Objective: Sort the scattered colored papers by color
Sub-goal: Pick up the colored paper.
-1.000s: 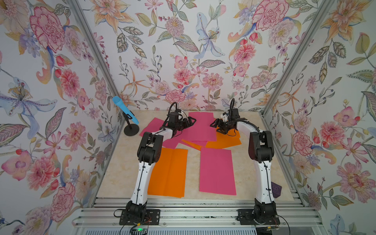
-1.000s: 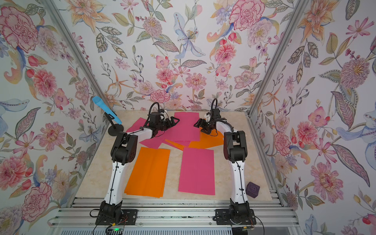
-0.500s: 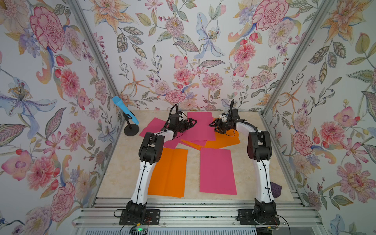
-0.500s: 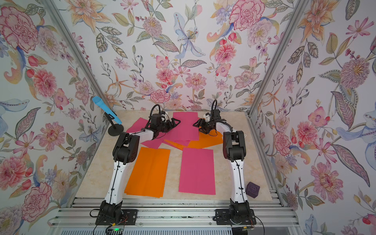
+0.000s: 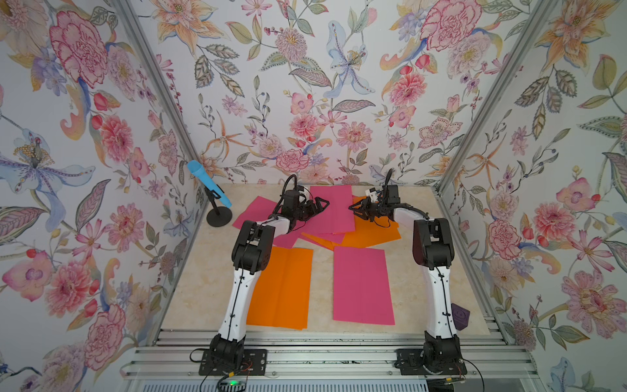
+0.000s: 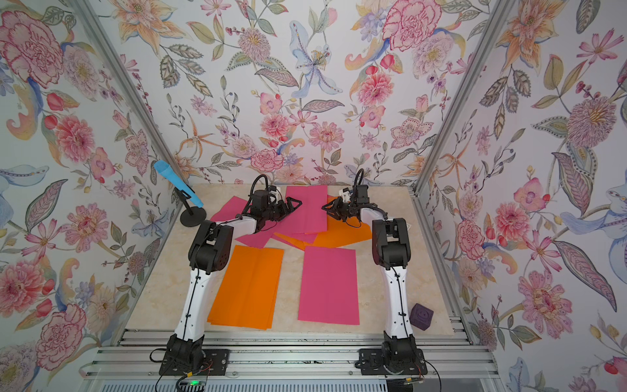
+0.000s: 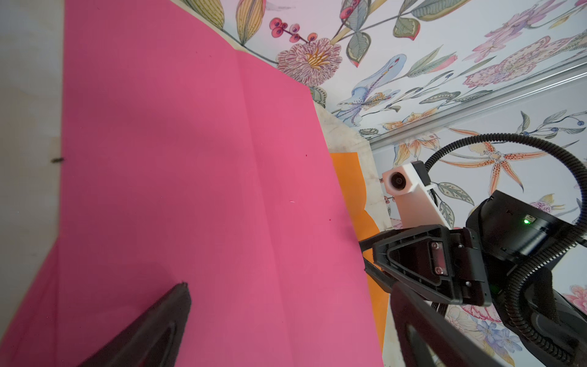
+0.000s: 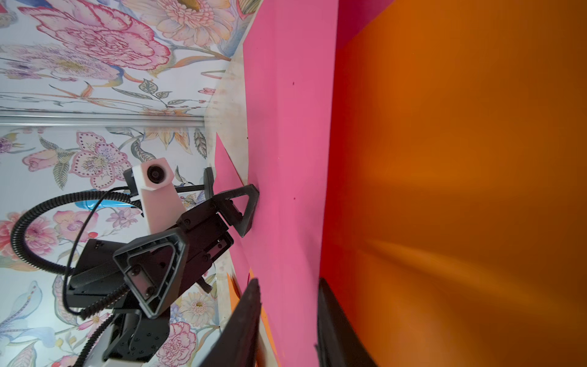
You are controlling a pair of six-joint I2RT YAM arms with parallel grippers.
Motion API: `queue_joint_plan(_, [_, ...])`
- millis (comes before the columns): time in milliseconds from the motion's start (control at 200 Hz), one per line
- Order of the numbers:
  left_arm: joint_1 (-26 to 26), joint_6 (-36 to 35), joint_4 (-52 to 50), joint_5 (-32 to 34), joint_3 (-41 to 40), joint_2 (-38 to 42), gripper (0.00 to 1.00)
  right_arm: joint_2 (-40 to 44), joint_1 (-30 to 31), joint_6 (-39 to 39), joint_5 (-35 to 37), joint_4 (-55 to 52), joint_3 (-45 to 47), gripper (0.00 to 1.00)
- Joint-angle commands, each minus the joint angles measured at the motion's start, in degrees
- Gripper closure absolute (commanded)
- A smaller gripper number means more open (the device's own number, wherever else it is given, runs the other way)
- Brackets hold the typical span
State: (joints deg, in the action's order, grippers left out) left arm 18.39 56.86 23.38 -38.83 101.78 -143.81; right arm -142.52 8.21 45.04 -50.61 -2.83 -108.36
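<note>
Right gripper (image 8: 287,282): my jaws stand narrow, astride the edge of the pink sheet (image 8: 286,127); gripped or not, I cannot tell.
Left gripper (image 7: 289,287): spread wide over the pink sheet's other side.
Orange sheet (image 8: 444,159): beneath the pink sheet.
Risk: I nip both colours, or crumple one; thin stacked edges.

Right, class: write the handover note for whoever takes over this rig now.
Left end effector: open, over the far pink sheet, holding nothing.
Right end effector: jaws narrowly apart at that sheet's edge, beside an orange sheet; no grip visible.
Done: near orange paper and near pink sheet lie apart.
To do: the overlapping far pile, pink and orange mixed.
</note>
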Motion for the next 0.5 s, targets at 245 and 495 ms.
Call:
queue_joint_plan(245, [0.4, 1.4, 1.0, -2.5, 2.4, -2.1, 0.0, -2.3, 0.6, -1.2, -0.1, -3.6, -3.4, 0.91])
queue_joint_plan(495, [0.0, -0.2, -1.9, -2.1, 3.7, 1.2, 0.0, -0.9, 0.6, -2.9, 0.3, -7.9, -6.8, 1.0])
